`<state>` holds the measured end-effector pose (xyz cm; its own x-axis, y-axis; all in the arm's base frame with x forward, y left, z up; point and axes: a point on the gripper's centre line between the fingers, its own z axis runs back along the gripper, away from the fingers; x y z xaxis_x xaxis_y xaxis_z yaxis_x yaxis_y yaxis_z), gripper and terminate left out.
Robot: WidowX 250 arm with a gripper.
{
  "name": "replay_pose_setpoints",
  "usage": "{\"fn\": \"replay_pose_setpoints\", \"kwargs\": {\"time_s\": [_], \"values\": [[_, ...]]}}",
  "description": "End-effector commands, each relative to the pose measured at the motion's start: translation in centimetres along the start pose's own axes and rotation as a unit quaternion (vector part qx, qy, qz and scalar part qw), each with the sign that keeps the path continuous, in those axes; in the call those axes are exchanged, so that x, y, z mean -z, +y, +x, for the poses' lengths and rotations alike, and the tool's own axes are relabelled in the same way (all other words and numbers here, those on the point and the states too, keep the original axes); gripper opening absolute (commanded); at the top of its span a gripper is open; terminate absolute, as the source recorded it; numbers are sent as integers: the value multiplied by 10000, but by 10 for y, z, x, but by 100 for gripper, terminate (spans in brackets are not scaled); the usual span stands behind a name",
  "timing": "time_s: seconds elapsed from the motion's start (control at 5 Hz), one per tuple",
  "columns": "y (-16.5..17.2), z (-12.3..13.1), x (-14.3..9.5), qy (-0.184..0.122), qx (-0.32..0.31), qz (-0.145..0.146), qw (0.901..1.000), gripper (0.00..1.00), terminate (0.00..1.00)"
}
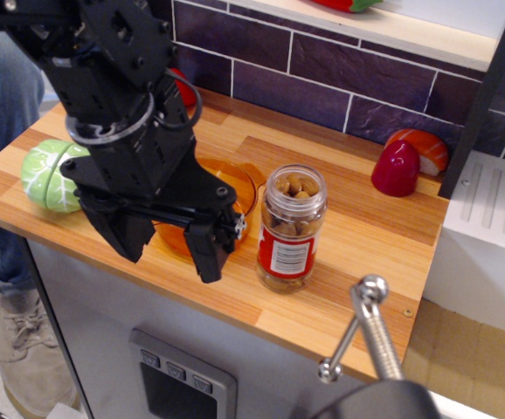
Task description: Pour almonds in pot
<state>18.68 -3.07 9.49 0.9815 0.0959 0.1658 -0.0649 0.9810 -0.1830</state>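
The clear plastic jar point(292, 229) with a red and white label stands upright on the wooden counter, open-topped, with almonds point(297, 185) showing inside. The transparent orange pot point(239, 182) sits just left of the jar, mostly hidden behind my arm. My black gripper point(172, 245) hangs over the pot's front, left of the jar and apart from it. Its two fingers are spread wide and hold nothing.
A green cabbage toy point(50, 172) lies at the counter's left end. A dark red cup-shaped toy point(397, 168) and an orange-white piece point(423, 147) sit at the back right by a purple brick wall. A metal clamp screw point(370, 327) juts up at the front right.
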Motion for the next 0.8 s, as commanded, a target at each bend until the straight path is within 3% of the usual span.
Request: {"fn": "replay_pose_setpoints", "kwargs": {"time_s": [0.0,0.2,0.4,0.6], "values": [[0,0,0,0,0,0,10000,100,0],[-17,16,-3,111,209,157,9996,100,0],[-37,30,-12,394,1139,431,9918,100,0],[-68,33,-25,411,2427,739,9664,100,0]]}}
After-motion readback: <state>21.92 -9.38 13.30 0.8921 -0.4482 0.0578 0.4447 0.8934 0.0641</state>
